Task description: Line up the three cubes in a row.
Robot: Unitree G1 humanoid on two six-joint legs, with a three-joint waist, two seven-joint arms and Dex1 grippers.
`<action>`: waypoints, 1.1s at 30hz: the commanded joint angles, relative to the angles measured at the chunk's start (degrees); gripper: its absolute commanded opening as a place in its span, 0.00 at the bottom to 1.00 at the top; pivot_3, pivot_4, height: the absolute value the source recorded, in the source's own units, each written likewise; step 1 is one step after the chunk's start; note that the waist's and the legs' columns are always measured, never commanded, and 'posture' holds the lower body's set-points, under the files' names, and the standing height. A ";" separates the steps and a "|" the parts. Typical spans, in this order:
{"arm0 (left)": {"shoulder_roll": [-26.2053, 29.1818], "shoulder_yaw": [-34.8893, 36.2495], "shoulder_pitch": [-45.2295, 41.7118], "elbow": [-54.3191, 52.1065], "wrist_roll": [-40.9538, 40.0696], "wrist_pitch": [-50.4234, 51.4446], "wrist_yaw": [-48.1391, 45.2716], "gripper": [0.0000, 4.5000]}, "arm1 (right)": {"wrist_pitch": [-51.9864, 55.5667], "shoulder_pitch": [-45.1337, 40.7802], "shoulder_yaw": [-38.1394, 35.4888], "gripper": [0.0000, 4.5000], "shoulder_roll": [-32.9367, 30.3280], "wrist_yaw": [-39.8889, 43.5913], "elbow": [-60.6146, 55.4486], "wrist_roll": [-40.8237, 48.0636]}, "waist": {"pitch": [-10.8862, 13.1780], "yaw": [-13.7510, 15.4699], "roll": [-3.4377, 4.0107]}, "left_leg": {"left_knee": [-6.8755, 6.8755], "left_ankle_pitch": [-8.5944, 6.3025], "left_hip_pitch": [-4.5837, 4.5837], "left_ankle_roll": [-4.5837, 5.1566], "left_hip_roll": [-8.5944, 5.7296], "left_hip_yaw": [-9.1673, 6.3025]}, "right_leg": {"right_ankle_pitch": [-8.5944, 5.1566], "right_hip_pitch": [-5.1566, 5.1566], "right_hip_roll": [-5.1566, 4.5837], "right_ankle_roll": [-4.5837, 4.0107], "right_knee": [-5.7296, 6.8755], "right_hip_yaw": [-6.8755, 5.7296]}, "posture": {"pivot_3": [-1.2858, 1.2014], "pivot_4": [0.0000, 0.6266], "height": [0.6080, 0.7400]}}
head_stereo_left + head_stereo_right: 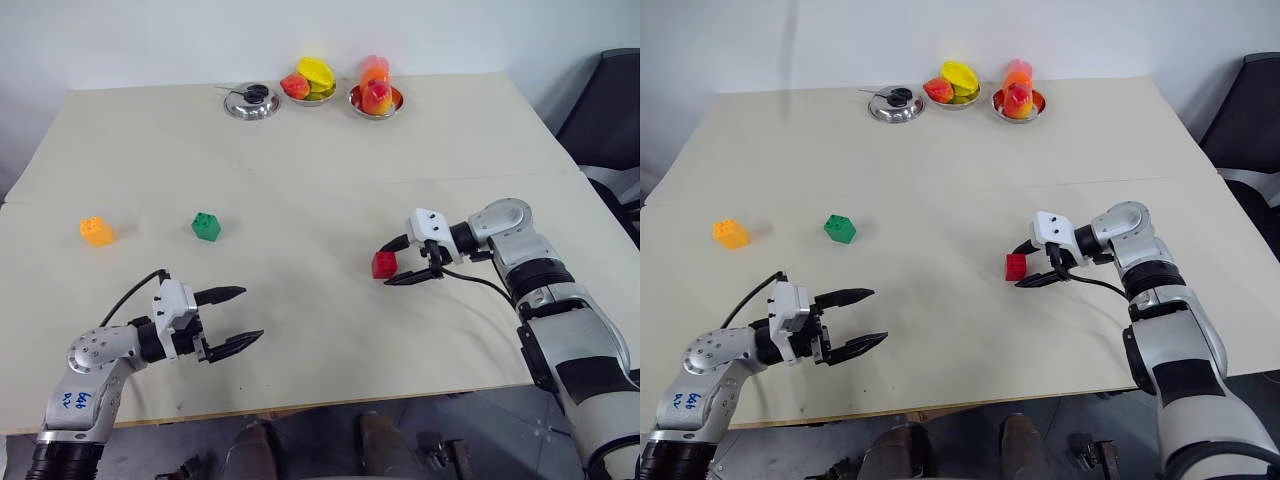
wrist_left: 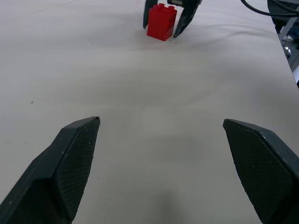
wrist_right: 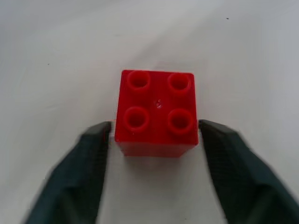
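Table's (image 1: 300,200) far edge: two fruit-filled bowls (image 1: 376,101), one domed metal lid with a dark item on top.

Light is bright, even and diffuse, falling from overhead, so the pale bench (image 1: 300,180) reads nearly white and shadows stay faint. In the head views a soft shadow lies under each pincer and close beside the small blocks. The steel bowls (image 1: 252,105) near twelve o'clock carry small glints, with no harsh glare anywhere. Both head views are sharp through the middle, and the bench edges bow slightly toward the corners. In the right wrist view the red cube (image 3: 156,112) is crisp while the dark fingers (image 3: 88,163) at six o'clock smear into blur. In the left wrist view the finger pads (image 2: 74,158) show their texture clearly, and the far bench washes out pale.
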 commanded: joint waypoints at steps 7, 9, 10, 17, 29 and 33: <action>0.37 10.16 5.11 2.98 -0.96 -2.50 2.68 1.00 | 5.45 10.54 -4.16 1.00 -10.55 4.11 -22.73 23.18 | 0.01 -0.23 0.00 | -0.10 -0.01 0.00 -0.01 0.00 -0.02 | 0.00 0.00 -0.01 -0.01 -0.06 0.00 | 0.52 0.24 1.00; -0.59 13.93 6.71 4.32 -1.24 -3.91 5.00 1.00 | 12.94 13.99 -7.59 1.00 -12.13 3.98 -28.64 27.43 | 0.01 -0.19 0.00 | -0.09 -0.01 0.00 -0.01 0.00 -0.03 | -0.01 0.01 -0.02 -0.01 -0.08 0.00 | 0.52 0.24 1.00; -1.81 16.44 7.88 4.36 -1.48 -4.40 7.51 1.00 | 16.15 17.02 -9.74 1.00 -12.99 3.00 -32.69 29.82 | 0.01 -0.18 0.00 | -0.08 -0.01 0.00 0.00 0.00 -0.02 | -0.01 0.01 -0.04 -0.01 -0.08 0.00 | 0.52 0.24 1.00; -8.47 29.24 17.67 3.86 -3.73 -6.45 16.27 1.00 | 22.21 38.12 -21.44 1.00 -11.68 -9.28 -55.61 36.03 | -0.03 0.11 -0.09 | -0.06 -0.06 0.03 -0.02 0.00 -0.07 | -0.02 0.07 -0.04 -0.03 -0.11 0.00 | 0.52 0.24 1.00; -10.16 24.37 18.23 -1.09 -5.31 -2.51 16.96 1.00 | 23.66 49.14 -24.65 1.00 -5.48 -19.41 -67.36 35.20 | -0.11 1.75 -0.36 | 0.01 -0.15 0.11 -0.05 0.00 -0.11 | -0.04 0.23 -0.03 -0.08 -0.23 -0.01 | 0.52 0.24 1.00; -8.20 17.33 6.78 -2.39 -1.67 2.32 22.30 1.00 | 25.54 48.91 -25.08 1.00 -6.52 -18.24 -67.56 36.14 | -0.15 3.00 -0.42 | 0.06 -0.11 0.12 -0.05 -0.02 -0.15 | -0.03 0.24 0.00 -0.07 -0.15 -0.02 | 0.52 0.24 1.00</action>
